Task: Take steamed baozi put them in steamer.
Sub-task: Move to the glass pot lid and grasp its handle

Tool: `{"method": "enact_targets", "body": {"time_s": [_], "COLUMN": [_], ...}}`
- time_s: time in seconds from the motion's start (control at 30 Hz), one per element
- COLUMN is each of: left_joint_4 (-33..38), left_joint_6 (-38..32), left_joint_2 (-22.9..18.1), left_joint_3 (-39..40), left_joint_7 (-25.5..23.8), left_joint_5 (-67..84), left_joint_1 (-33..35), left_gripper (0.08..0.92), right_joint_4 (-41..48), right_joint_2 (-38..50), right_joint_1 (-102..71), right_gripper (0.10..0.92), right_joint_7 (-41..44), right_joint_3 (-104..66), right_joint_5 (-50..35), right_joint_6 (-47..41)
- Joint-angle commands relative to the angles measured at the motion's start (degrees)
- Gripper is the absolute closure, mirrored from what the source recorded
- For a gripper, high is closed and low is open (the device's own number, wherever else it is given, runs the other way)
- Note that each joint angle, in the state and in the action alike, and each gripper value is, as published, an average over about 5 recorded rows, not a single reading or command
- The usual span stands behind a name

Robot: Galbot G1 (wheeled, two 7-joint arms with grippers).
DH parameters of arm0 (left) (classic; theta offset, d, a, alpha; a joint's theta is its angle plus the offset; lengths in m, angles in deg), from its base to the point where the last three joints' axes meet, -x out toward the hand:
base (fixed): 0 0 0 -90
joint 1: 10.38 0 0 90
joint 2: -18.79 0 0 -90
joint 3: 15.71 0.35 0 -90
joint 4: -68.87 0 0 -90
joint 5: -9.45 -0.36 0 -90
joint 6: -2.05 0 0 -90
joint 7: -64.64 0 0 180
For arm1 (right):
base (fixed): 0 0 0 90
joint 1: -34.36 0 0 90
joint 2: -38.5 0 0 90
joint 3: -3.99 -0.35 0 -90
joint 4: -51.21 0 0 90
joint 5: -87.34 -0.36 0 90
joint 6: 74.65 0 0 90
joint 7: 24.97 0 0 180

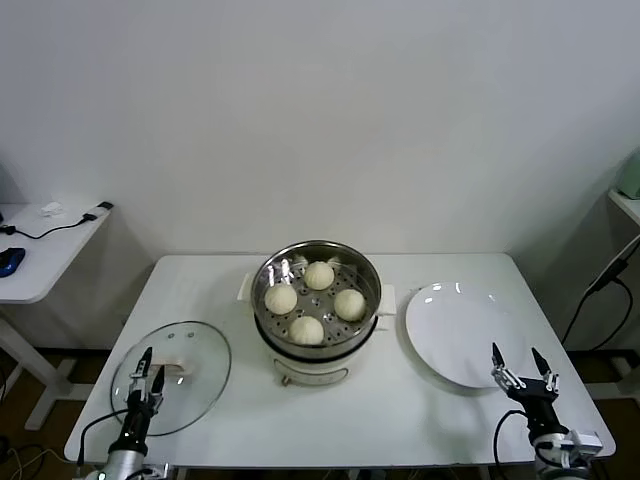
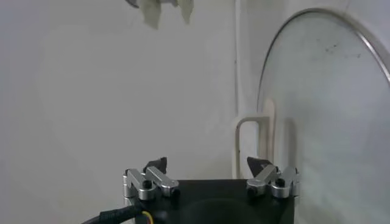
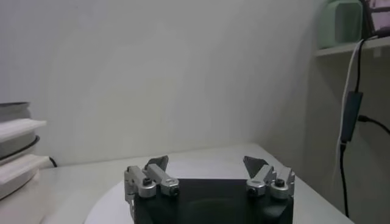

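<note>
All four baozi are in, both my arms back at the near edge!

The steamed baozi (image 1: 314, 296) sit on the perforated tray inside the steamer (image 1: 273, 331), mid-table. The white plate (image 1: 460, 335) lies bare. My left gripper (image 1: 146, 373) hovers over the glass lid (image 1: 200, 365), jaws wide apart and holding nothing; my right gripper (image 1: 522, 367) hangs by the plate's near rim, likewise spread and unladen. I'd judge the loading finished; the only sensible follow-up would be the lid.

A lab-like room: bare white wall (image 1: 320, 110), plain white table (image 1: 330, 410), loose cables (image 1: 600, 290).
</note>
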Motion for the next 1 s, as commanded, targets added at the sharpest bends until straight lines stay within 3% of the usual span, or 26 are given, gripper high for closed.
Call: {"method": "enact_targets", "body": {"time_s": [0.03,0.23,0.7,0.87,1.0], "left_joint_4": [-2.4,-2.71,-2.5,2.0,10.77], "left_joint_6": [1.87,3.11,4.05,3.94,5.83], "left_joint_2": [0.1,-0.32,-3.15,-3.09,-0.73], "left_joint_3": [0.6,0.98,0.29,-1.71,-3.07], "left_joint_7": [-1.8,-2.13,-2.21,-3.62,-7.35], "left_joint_5": [-1.4,-0.78,0.71,2.02,5.87], "left_joint_1": [-4.0,-3.5,-4.05,-3.42,-0.67], "left_gripper": [0.177,0.214,0.637,0.775,0.86], "right_joint_4": [-0.02,0.45,0.04,0.09,0.01], "right_joint_2": [-0.58,-1.36,-2.14,-2.12,-1.96], "right_joint_1": [-0.48,-0.25,0.01,-0.09,-0.1], "right_gripper": [0.203,0.203,0.203,0.203,0.203], "right_joint_7": [0.11,0.32,0.52,0.68,0.76], "right_joint_3": [-0.58,-0.04,0.14,0.11,0.22], "right_joint_5": [0.34,0.93,1.55,1.64,1.82], "right_joint_6": [0.3,0.51,0.59,0.88,0.9]}}
